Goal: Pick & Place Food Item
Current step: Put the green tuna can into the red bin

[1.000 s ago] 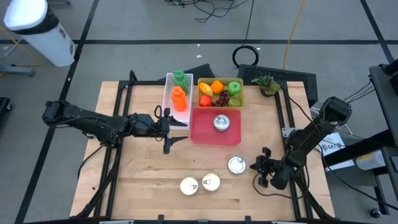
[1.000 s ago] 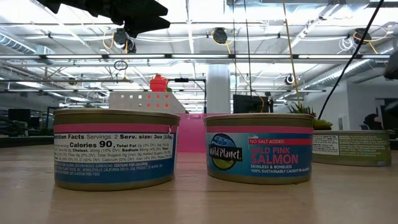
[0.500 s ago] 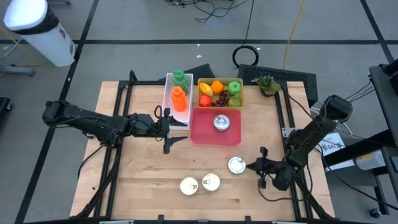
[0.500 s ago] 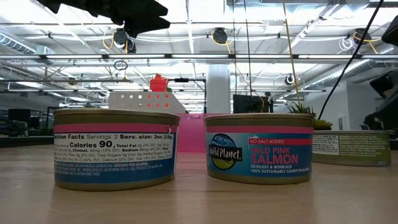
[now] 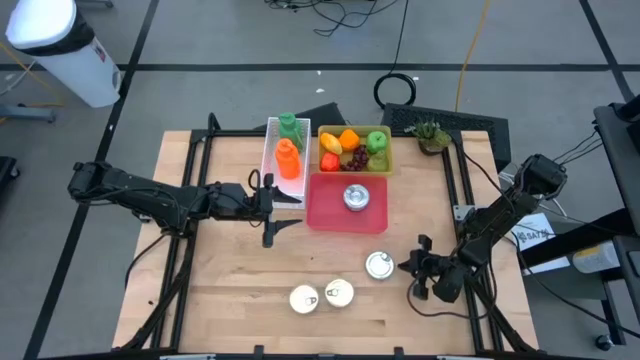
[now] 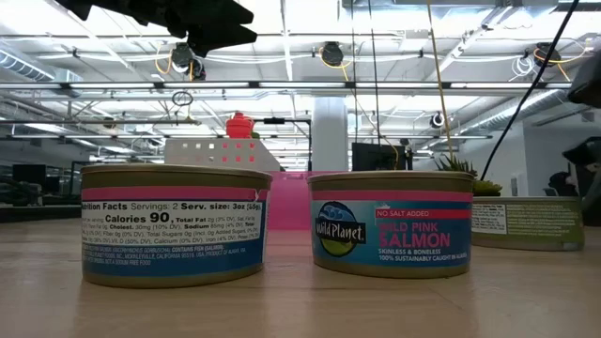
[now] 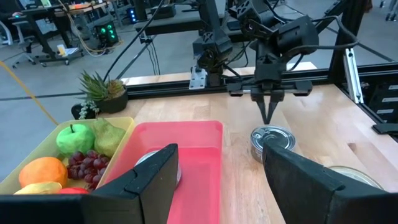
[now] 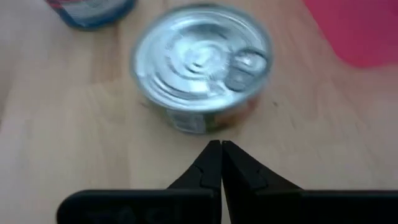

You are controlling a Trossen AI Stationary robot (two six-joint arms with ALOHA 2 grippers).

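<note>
Three food cans stand on the wooden table: one (image 5: pixel 380 265) at the right, two (image 5: pixel 340 292) (image 5: pixel 304 299) near the front edge. Another can (image 5: pixel 356 196) sits in the red tray (image 5: pixel 325 212). My right gripper (image 5: pixel 403 266) is shut, slanting down, its tips (image 8: pixel 221 144) just short of the right can's side wall (image 8: pixel 202 121), with a thin gap showing. My left gripper (image 5: pixel 283 212) hangs open and level beside the red tray's left edge, holding nothing.
A yellow-green bin of fruit (image 5: pixel 354 150) and a white bin with an orange and a green bottle (image 5: pixel 287 150) stand behind the red tray. A small potted plant (image 5: pixel 432 135) sits at the far right corner. Bare wood lies between the tray and the front cans.
My right gripper has swung slightly toward the table's left, bringing its shut tips closer to the right can. The right can has shifted slightly to the left; the other cans and my left arm have kept still.
</note>
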